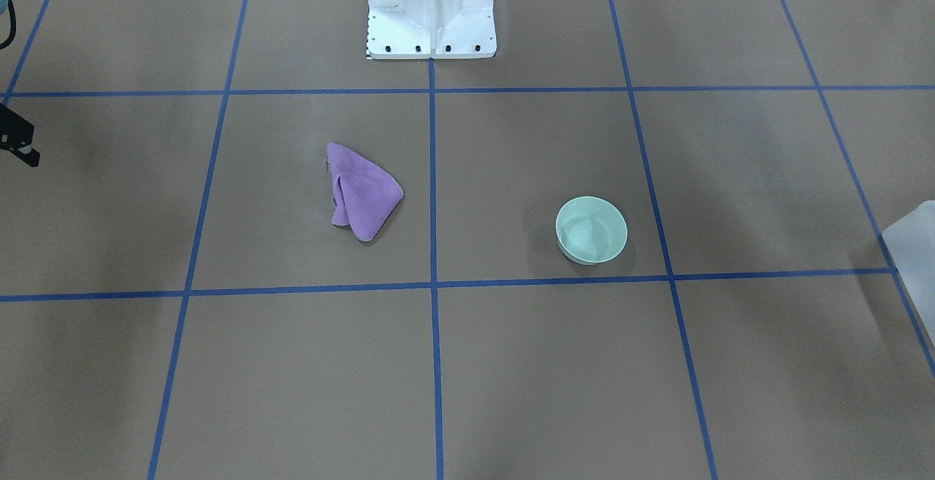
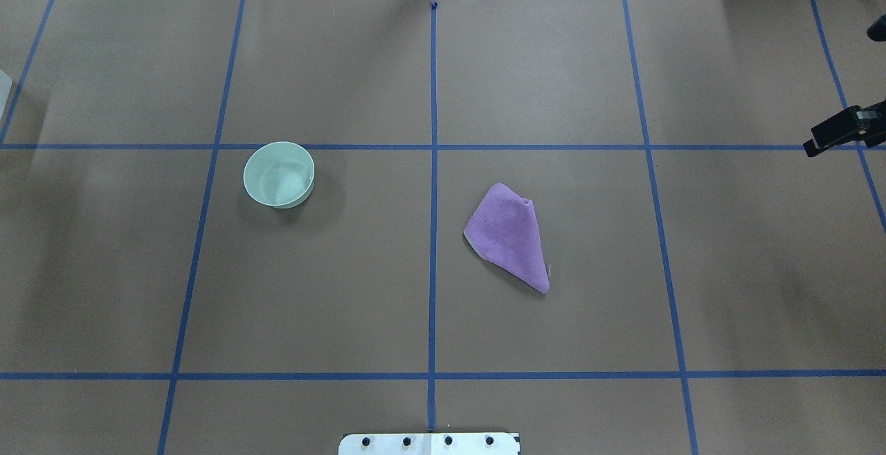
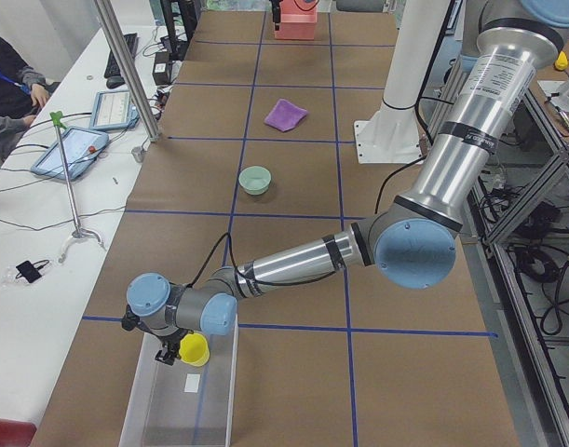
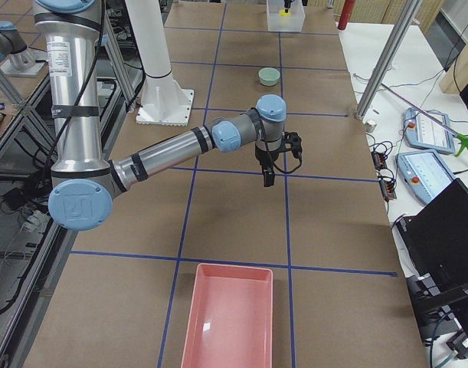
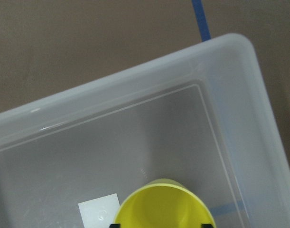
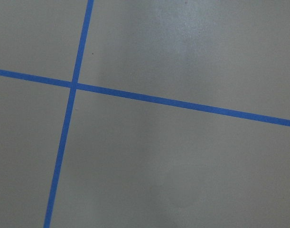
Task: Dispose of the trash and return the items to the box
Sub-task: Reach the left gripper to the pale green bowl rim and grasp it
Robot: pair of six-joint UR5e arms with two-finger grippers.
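Note:
My left gripper (image 5: 161, 226) is opening over a yellow cup (image 5: 163, 205), its black fingertips (image 5: 114, 225) showing at either side of the rim. The cup (image 3: 195, 350) stands low inside a clear plastic box (image 3: 168, 410) at the table's left end. A purple cloth (image 2: 510, 235) lies crumpled right of the centre line. A pale green bowl (image 2: 279, 174) stands upright and empty on the left half. My right gripper (image 2: 839, 130) hangs over bare table at the far right, holding nothing; it is open.
A pink bin (image 4: 230, 314) stands empty at the table's right end. The clear box (image 5: 135, 118) holds a white label (image 5: 99, 214) on its floor. The robot base (image 1: 431, 9) sits at the table's rear middle. Blue tape lines grid the brown surface. People sit at a side desk (image 3: 14, 102).

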